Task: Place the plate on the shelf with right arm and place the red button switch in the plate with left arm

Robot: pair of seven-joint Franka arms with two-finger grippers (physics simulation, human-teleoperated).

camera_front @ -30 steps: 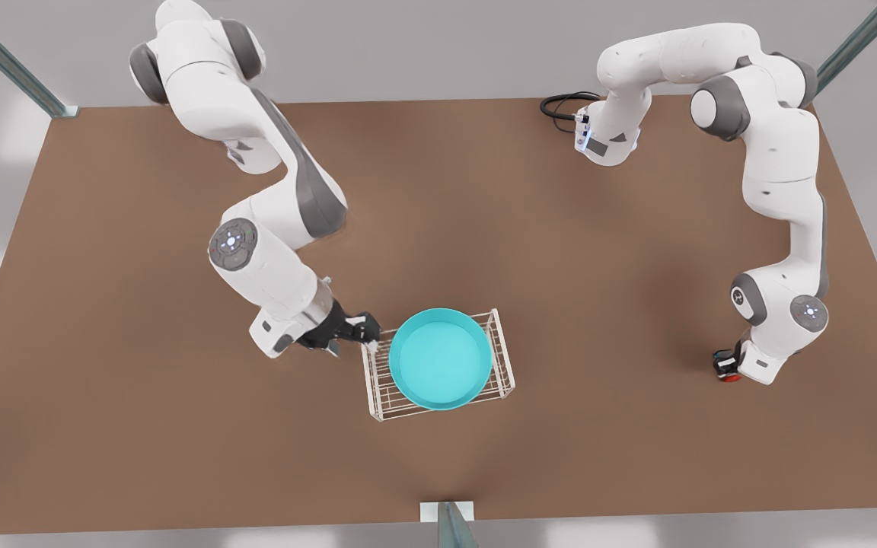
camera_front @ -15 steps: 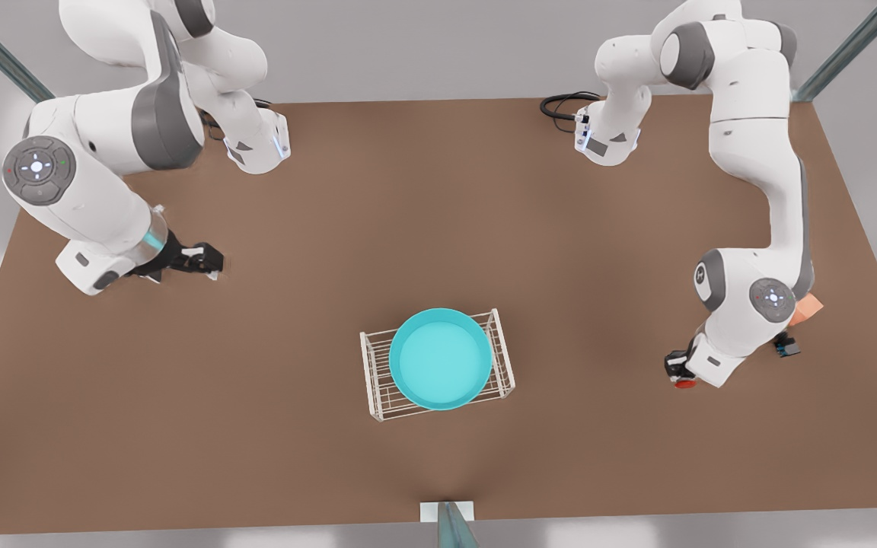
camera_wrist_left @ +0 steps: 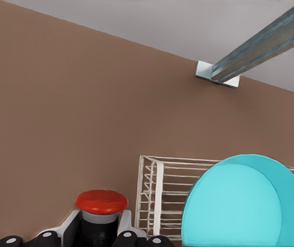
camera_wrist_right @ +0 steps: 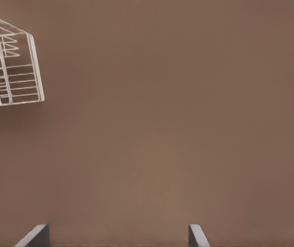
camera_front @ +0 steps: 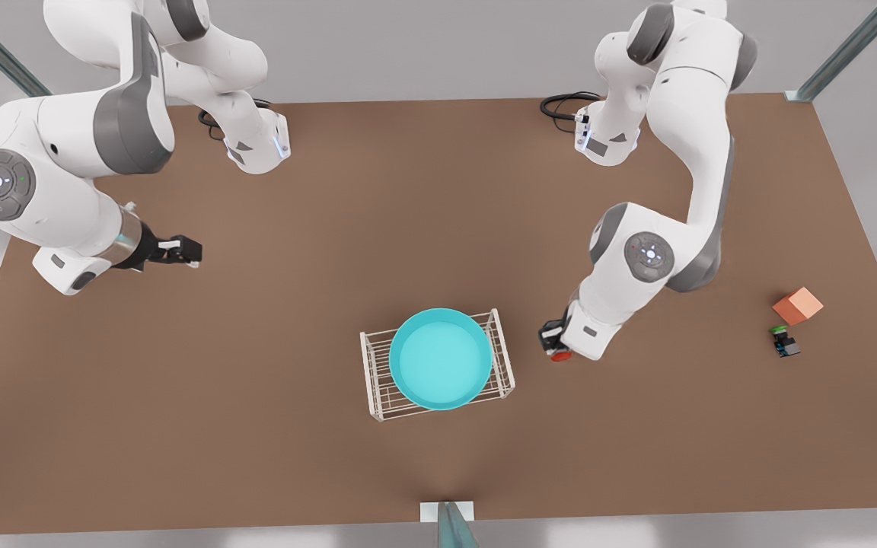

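A: Starting on the front view's left, which hand is that?

B: It is the right hand [camera_front: 193, 251]. It hangs over the bare brown surface [camera_front: 256, 426], well apart from everything. In the right wrist view its two fingers [camera_wrist_right: 33, 235] stand wide apart with nothing between them. That arm is waiting.

A: What sits past it, toward the middle?

B: The shelf [camera_front: 374, 380], a small white wire rack. The plate [camera_front: 440, 359] lies flat on top of it. The plate is round and turquoise, and it covers most of the rack.

A: Where is the left hand?

B: The left hand [camera_front: 553, 339] is just beside the shelf, on the side toward the front view's right. It is not touching the rack. It is gripping the red button switch [camera_front: 559, 355]. In the left wrist view the red cap [camera_wrist_left: 101, 201] sticks up between the fingers, and the shelf and plate are close in front of the hand.

A: Anything behind that hand?

B: Yes, well apart from it, near the surface's edge, there is an orange cube [camera_front: 798, 306]. A tiny green-capped switch [camera_front: 784, 342] sits just beside the cube.
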